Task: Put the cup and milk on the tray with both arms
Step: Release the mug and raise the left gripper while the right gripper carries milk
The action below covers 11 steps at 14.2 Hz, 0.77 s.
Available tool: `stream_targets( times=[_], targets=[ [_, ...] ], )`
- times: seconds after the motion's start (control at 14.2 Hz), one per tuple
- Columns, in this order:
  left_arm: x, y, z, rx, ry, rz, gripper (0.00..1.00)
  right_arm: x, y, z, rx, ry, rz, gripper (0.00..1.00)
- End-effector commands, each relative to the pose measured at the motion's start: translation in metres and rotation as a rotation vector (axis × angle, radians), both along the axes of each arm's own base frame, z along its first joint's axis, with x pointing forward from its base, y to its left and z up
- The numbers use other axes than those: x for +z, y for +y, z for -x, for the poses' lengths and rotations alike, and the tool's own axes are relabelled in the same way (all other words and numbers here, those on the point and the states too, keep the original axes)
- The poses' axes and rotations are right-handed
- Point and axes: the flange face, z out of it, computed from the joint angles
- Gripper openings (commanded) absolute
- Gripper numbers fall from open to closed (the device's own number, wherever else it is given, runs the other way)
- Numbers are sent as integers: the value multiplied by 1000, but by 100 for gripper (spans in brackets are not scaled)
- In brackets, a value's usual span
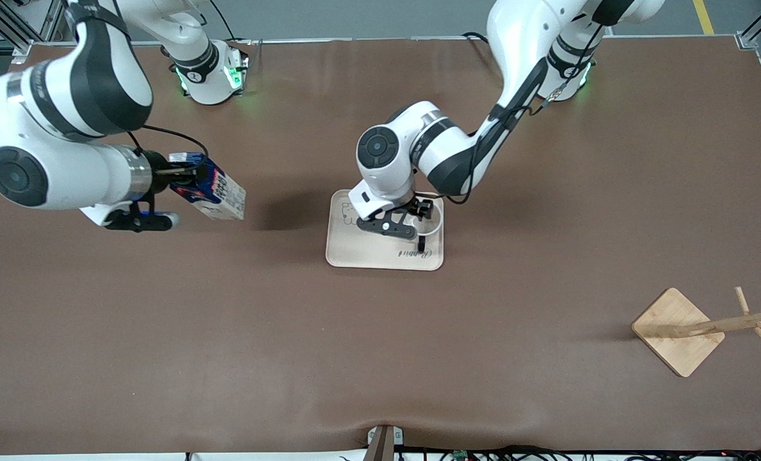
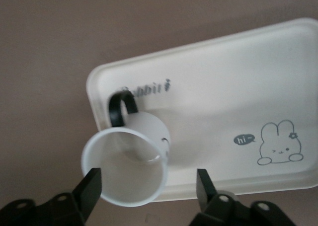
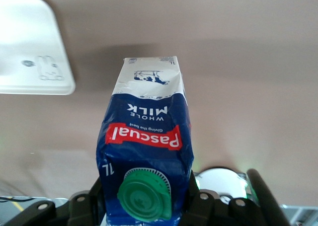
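The cream tray (image 1: 367,253) lies at the table's middle. The white cup (image 1: 434,221) stands upright on the tray's corner toward the left arm's end, its black handle (image 1: 422,243) by the script lettering. My left gripper (image 1: 412,218) hangs just above the cup, open. In the left wrist view the cup (image 2: 126,169) sits on the tray (image 2: 223,87) between my left gripper's (image 2: 148,186) spread fingers, untouched. My right gripper (image 1: 185,173) is shut on the milk (image 1: 223,192), held tilted in the air over bare table toward the right arm's end. The right wrist view shows the milk (image 3: 146,136) clamped in the right gripper (image 3: 144,201), green cap toward the camera.
A wooden stand with a square base (image 1: 678,330) is toward the left arm's end, nearer to the front camera than the tray. The tray's corner also shows in the right wrist view (image 3: 30,47). The half of the tray toward the right arm's end, with the rabbit drawing (image 2: 278,144), is bare.
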Motion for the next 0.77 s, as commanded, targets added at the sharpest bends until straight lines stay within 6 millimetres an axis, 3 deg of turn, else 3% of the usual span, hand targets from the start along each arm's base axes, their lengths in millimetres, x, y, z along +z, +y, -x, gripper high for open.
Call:
stream_targets(
  times=[0.0,0.14,0.28,0.35,0.56,0.7],
  targets=[
    [64,57,-37,98,-54,25,100,-17,62,-6,-27,1,-30,5],
    [100,95,-58,162,-93,41,100,-38,111,-2,-61,-3,-22,7],
    [135,140,-79,233,-135,58,100,-38,173,11,-71,-25,20,7],
    [149,160,-85,266,-145,57,100,-39,194,9,-95,-33,41,7],
    [177,225,-105,364,-168,52,100,-51,247,19,-82,-46,73,8],
    [189,251,-109,384,-166,41,100,-62,260,16,-73,-60,67,8]
  ],
)
